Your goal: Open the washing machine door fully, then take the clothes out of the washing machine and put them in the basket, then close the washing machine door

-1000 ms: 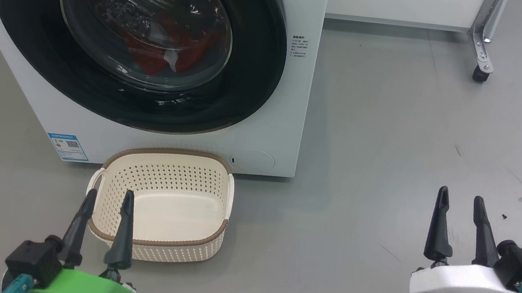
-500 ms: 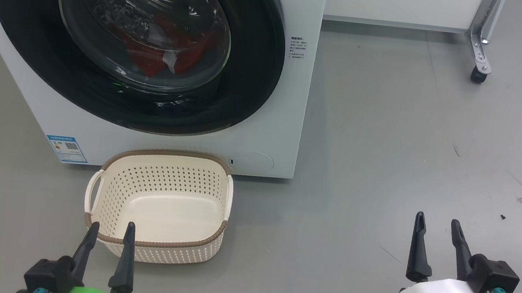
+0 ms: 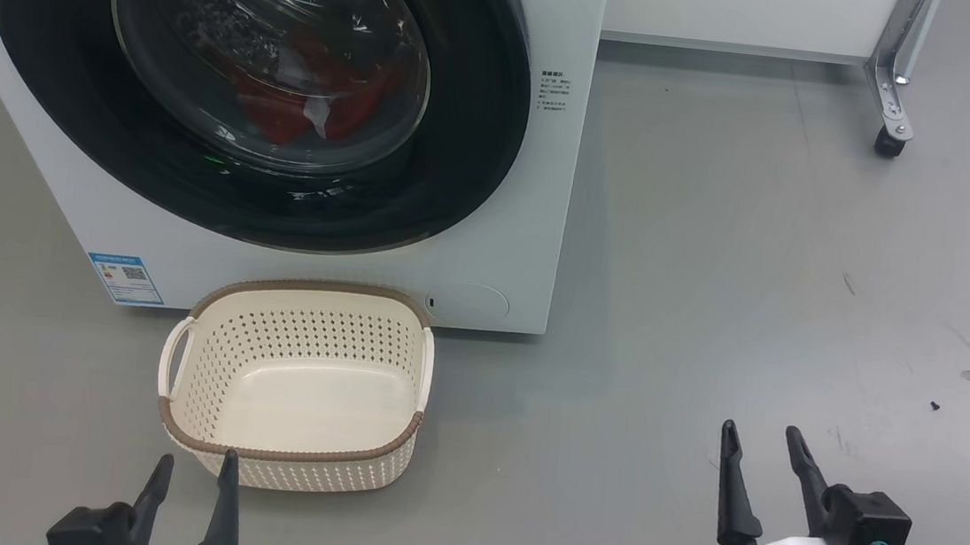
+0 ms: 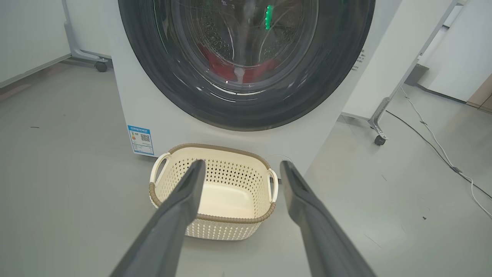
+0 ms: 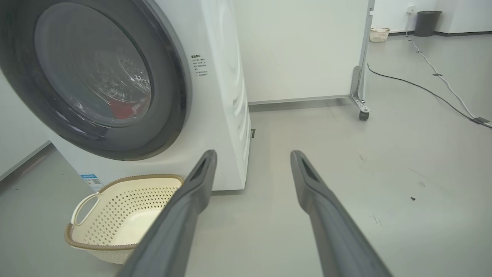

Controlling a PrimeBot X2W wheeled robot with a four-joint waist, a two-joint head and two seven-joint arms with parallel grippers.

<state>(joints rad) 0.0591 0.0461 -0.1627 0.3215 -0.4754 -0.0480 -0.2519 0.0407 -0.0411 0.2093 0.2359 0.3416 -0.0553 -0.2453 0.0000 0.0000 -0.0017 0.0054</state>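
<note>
Grey floor (image 3: 719, 242) spreads across the room, with a wheeled metal leg (image 3: 890, 116) at its far right side and a dark cable (image 5: 423, 88) trailing over it beyond, seen from the right wrist. The washing machine (image 3: 532, 250) stands at the far left, a small blue label (image 3: 121, 277) low on its front. The washing machine door (image 3: 459, 172) lies flat against that front, its glossy black rim ringing the glass window. Through the glass the clothes (image 3: 286, 115) show as a red heap low in the drum. The basket (image 3: 323, 475) sits on the floor just beside the machine's foot, below the door, its cream bottom in plain sight; whether it touches the machine I cannot tell. The left gripper (image 3: 198, 456) hovers by the basket's near rim, fingers apart, holding nothing. The right gripper (image 3: 761, 428) hangs well apart to the right above the floor, fingers likewise spread and holding nothing.
</note>
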